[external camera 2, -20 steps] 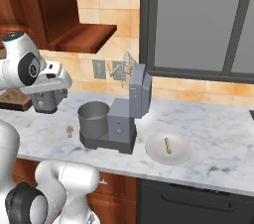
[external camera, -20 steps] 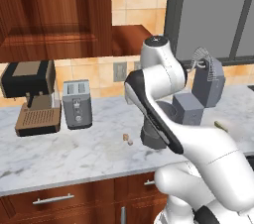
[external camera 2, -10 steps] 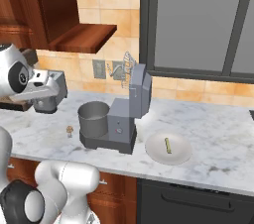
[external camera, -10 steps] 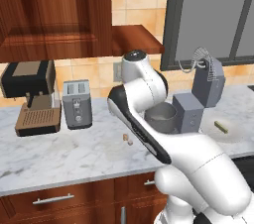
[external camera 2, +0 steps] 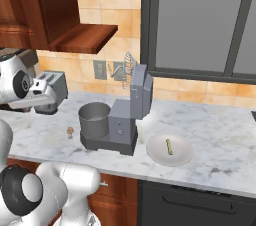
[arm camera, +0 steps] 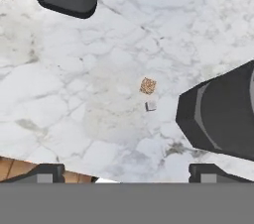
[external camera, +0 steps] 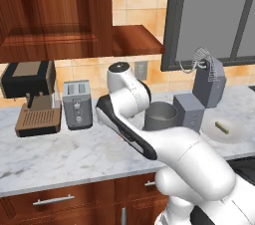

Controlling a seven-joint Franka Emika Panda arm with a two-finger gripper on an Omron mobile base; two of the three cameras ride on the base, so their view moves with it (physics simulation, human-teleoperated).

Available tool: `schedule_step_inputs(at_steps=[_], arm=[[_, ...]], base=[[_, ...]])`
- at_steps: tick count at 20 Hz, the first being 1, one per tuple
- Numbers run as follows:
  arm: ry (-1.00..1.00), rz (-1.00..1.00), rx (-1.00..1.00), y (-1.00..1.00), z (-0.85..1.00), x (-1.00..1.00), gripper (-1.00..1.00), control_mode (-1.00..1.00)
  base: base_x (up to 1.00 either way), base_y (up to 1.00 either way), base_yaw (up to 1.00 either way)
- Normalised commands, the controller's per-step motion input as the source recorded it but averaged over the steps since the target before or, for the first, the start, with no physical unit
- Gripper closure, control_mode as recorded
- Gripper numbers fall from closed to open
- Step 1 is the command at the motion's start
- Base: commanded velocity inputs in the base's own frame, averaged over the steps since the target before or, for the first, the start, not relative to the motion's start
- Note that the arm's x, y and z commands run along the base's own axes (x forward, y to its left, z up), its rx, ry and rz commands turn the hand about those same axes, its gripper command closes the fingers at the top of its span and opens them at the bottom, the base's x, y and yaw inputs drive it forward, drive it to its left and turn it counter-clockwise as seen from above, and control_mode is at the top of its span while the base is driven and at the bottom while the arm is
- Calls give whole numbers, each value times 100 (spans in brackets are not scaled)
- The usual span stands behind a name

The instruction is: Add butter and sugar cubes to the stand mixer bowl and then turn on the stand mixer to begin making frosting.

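Counter (arm camera: pixel 89 69) – glossy veined marble; mixer bowl (external camera 2: pixel 94 118) – matt grey metal; cabinets (external camera: pixel 55 15) – polished wood.

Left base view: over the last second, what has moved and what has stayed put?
The arm's upper joint has swung leftward, from in front of the stand mixer toward the toaster, uncovering the stand mixer bowl. Nothing was grasped or released. The sugar cubes lie on the counter beside the bowl, and the butter remains on its plate.
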Motion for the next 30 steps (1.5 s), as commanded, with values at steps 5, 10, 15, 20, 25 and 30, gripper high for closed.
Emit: schedule_step_inputs(at_steps=[5, 10, 15, 20, 25, 30], arm=[[11, 0, -1, 1, -46, 46, -100, -100], [5, 0, -9, 0, -54, 42, -100, -100], [6, 0, -12, 0, -50, 44, -100, -100], [13, 2, -10, 0, -32, 43, -100, -100], [22, 12, -11, 0, -21, 34, -100, -100], [14, 13, -14, 0, -30, 18, -100, -100]], base=[[0, 0, 0], [0, 0, 0], [0, 0, 0], [0, 0, 0], [0, 0, 0], [0, 0, 0]])
